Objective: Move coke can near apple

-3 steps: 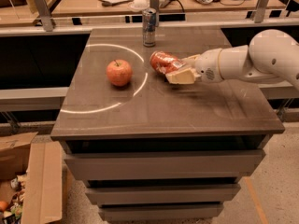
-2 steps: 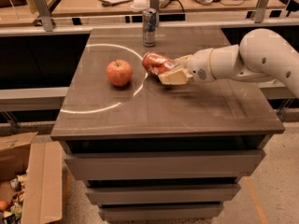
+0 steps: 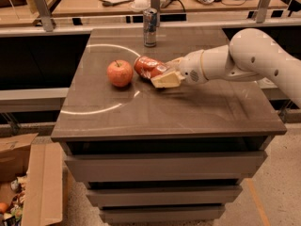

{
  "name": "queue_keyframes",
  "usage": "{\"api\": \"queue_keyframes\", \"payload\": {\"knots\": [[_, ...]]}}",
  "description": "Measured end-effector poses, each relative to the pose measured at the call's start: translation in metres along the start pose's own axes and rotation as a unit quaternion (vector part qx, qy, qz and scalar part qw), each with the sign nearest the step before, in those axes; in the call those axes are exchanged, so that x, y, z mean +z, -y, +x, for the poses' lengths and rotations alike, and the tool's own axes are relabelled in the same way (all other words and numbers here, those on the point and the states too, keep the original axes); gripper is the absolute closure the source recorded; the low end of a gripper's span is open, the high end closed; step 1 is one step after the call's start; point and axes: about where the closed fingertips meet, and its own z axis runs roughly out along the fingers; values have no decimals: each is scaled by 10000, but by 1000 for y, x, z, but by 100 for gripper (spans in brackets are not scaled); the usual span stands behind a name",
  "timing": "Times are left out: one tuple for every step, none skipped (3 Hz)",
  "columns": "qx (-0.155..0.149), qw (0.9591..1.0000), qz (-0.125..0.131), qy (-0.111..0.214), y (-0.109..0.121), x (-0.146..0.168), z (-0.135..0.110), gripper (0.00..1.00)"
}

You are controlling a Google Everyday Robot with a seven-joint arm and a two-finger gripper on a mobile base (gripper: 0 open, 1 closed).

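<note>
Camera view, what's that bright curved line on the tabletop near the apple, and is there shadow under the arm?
In the camera view it is glare: a thin arc of reflected light on the dark tabletop, curving around the apple; a soft shadow lies beneath the claw, which touches the coke can close beside the apple.

Dark brown table [image 3: 197,114] above a stack of drawers, bearing fruit and cans.
Left of centre, apple [image 3: 120,73]; just beside it to the right, coke can [image 3: 146,67] on its side, touched by gripper [image 3: 162,75] low over the top; upright near the back edge, slim silver-and-blue can [image 3: 150,27], well apart.
</note>
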Motion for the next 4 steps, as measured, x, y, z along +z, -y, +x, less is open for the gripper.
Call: {"api": "queue_keyframes", "payload": {"knots": [[-12,9999,-123,-59,-4,9,0,62],[-8,9997,-221,-97,-8,12,1,38],[19,9996,-246,-109,-10,10,3,15],[52,9997,-217,-106,-10,5,6,0]]}}
